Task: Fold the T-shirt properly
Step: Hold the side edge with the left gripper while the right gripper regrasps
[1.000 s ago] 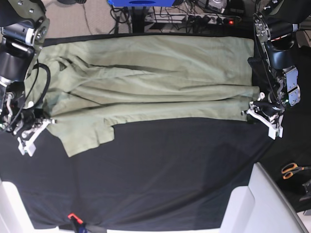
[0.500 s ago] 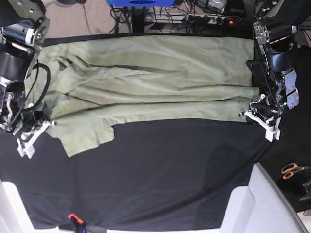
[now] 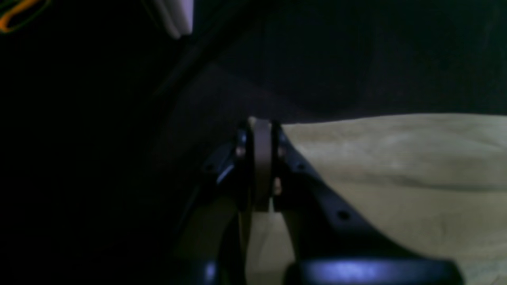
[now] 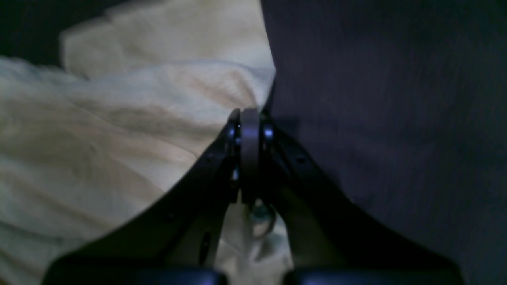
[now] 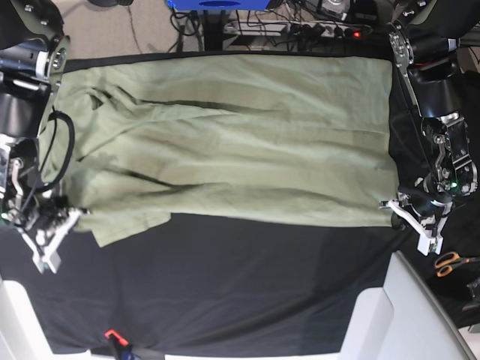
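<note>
The pale green T-shirt [image 5: 225, 142] lies spread across the black table cloth [image 5: 247, 285], its length running left to right. In the base view my left gripper [image 5: 388, 204] is shut on the shirt's near right corner. My right gripper [image 5: 79, 214] is shut on the near left edge, beside the sleeve. In the left wrist view the fingers [image 3: 283, 158] are pressed together at the edge of the T-shirt [image 3: 396, 170]. The right wrist view shows my right gripper [image 4: 249, 118] pinched at the rim of the T-shirt [image 4: 119, 138], with cloth showing under the jaws.
Orange-handled scissors [image 5: 450, 262] lie off the table's right side. White panels [image 5: 409, 315] stand at the front right corner. Cables and a blue object [image 5: 217, 4] are behind the table. A small red item [image 5: 112, 334] sits at the front edge.
Both grippers moved toward the table's front, drawing the shirt's near edge with them. The folded-over band opened and the shirt now covers more cloth. The left gripper closed.
</note>
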`<state>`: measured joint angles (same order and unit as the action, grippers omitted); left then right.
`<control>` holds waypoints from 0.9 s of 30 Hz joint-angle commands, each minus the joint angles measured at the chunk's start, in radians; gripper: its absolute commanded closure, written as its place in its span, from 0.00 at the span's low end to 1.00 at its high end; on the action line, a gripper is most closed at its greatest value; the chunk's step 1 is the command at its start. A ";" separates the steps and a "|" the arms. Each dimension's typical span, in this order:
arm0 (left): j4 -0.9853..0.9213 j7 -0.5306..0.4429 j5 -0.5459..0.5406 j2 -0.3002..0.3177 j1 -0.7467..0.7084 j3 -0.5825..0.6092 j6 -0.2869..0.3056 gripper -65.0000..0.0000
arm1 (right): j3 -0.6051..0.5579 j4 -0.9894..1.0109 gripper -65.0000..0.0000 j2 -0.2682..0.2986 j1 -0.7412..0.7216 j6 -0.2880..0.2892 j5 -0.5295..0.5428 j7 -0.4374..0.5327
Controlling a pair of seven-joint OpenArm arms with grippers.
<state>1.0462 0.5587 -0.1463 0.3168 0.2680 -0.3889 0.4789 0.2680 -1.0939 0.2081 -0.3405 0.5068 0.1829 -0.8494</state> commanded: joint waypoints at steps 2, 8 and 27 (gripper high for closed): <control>0.033 -0.018 -0.011 0.015 0.023 -0.003 0.004 1.00 | -0.022 -0.013 1.00 0.017 -0.038 0.002 0.010 0.057; 0.036 -0.018 -0.011 0.015 0.023 -0.003 0.004 1.00 | -0.103 -0.010 1.00 0.061 -0.039 0.002 0.010 0.163; 0.036 -0.018 -0.011 0.003 0.009 -0.003 0.004 1.00 | -0.187 0.200 1.00 0.106 -0.032 0.155 0.010 0.451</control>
<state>1.0615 0.5625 -0.1463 0.3069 0.2573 -0.3893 0.4782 0.0761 -0.8768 0.2958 -0.3447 0.6556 0.1787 -0.4259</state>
